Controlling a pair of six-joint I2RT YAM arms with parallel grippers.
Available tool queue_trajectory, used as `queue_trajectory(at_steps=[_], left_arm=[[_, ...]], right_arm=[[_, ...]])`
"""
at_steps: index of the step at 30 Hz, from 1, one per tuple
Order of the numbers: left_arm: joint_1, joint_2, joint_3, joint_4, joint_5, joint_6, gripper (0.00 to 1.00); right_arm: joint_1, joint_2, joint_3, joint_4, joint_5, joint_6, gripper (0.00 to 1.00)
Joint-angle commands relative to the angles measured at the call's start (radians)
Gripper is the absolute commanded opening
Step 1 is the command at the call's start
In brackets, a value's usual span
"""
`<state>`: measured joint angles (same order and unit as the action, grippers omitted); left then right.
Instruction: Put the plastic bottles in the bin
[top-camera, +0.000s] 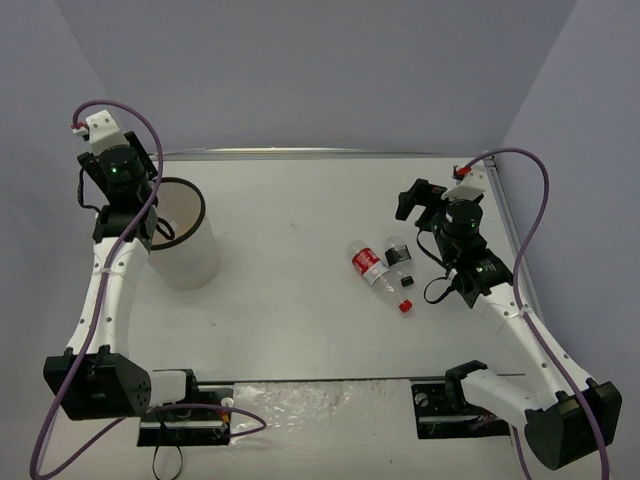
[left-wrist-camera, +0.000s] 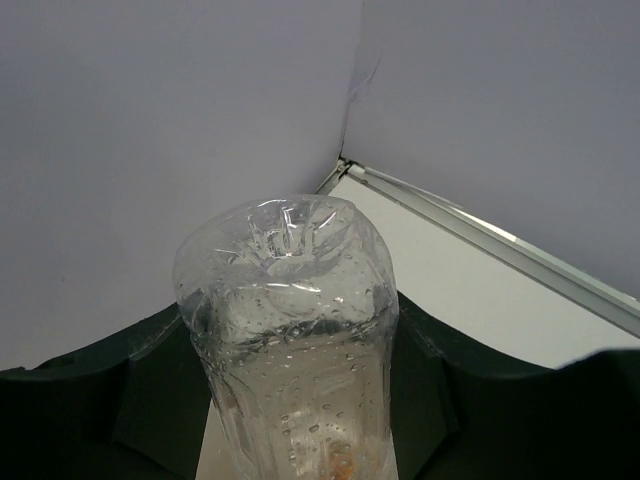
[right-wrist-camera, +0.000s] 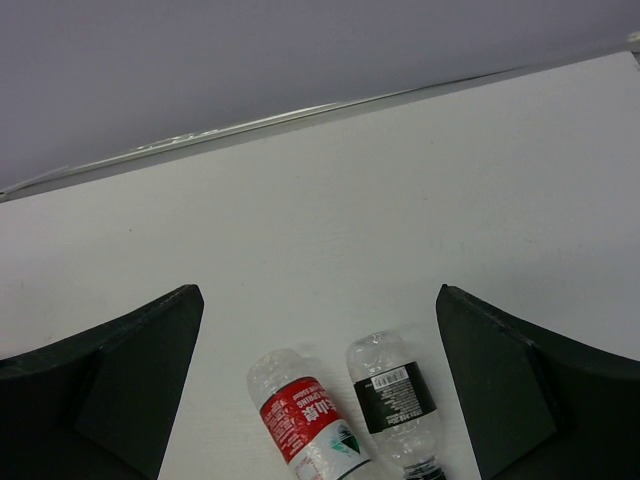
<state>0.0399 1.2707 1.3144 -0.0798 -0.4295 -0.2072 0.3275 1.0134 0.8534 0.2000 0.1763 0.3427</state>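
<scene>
At the rim of the bin (top-camera: 196, 262), left fingers (left-wrist-camera: 150, 400) let go of a clear bottle (left-wrist-camera: 290, 330); right fingers (right-wrist-camera: 130, 370) stand apart.

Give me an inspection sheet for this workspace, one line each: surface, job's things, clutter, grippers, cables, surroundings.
Surface: white table, no stains seen.
Job's things: bin stands at the left; clear bottle is in the left gripper; red-labelled bottle and black-labelled bottle lie side by side at the right.
Clutter: nothing seen.
Grippers: left gripper opening around the clear bottle by the bin; right gripper open above the two lying bottles.
Cables: a purple cable loops along each arm.
Surroundings: plain grey walls.
</scene>
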Motion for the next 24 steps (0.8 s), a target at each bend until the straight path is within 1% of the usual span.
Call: queue_trajectory(at_steps=[1, 4, 6, 7, 8, 9, 10, 16, 22, 24], left_arm=[[0.003, -0.078, -0.097, 0.191, -0.01, -0.084, 0.54], [0.002, -0.124, -0.24, 0.327, 0.011, -0.12, 0.54], [0.002, -0.14, -0.284, 0.362, -0.001, -0.13, 0.54], [0.0, -0.15, -0.302, 0.367, 0.002, -0.122, 0.58], [0.0, -0.155, -0.312, 0.375, 0.011, -0.113, 0.77], [0.0, -0.16, -0.32, 0.379, 0.018, -0.107, 0.91], [0.0, -0.167, -0.327, 0.38, 0.021, -0.104, 0.97], [-0.001, -0.18, -0.313, 0.352, 0.03, -0.101, 0.97], [0.0, -0.18, -0.228, 0.264, 0.04, -0.104, 0.97], [0.0, -0.188, -0.198, 0.207, 0.049, -0.125, 0.97]], right_arm=[[0.004, -0.015, -0.013, 0.06, 0.065, -0.009, 1.0], [0.004, -0.005, -0.019, 0.057, 0.088, -0.005, 1.0], [0.004, 0.003, -0.02, 0.056, 0.089, -0.005, 1.0], [0.004, 0.002, -0.02, 0.055, 0.09, -0.006, 1.0], [0.004, 0.003, -0.02, 0.056, 0.091, -0.005, 1.0], [0.004, 0.004, -0.022, 0.056, 0.09, -0.004, 1.0], [0.004, 0.004, -0.024, 0.055, 0.089, -0.004, 1.0], [0.004, 0.016, -0.021, 0.053, 0.085, -0.004, 1.0], [0.004, 0.021, -0.024, 0.042, 0.08, -0.005, 1.0], [0.005, 0.031, -0.02, 0.027, 0.077, -0.002, 1.0]])
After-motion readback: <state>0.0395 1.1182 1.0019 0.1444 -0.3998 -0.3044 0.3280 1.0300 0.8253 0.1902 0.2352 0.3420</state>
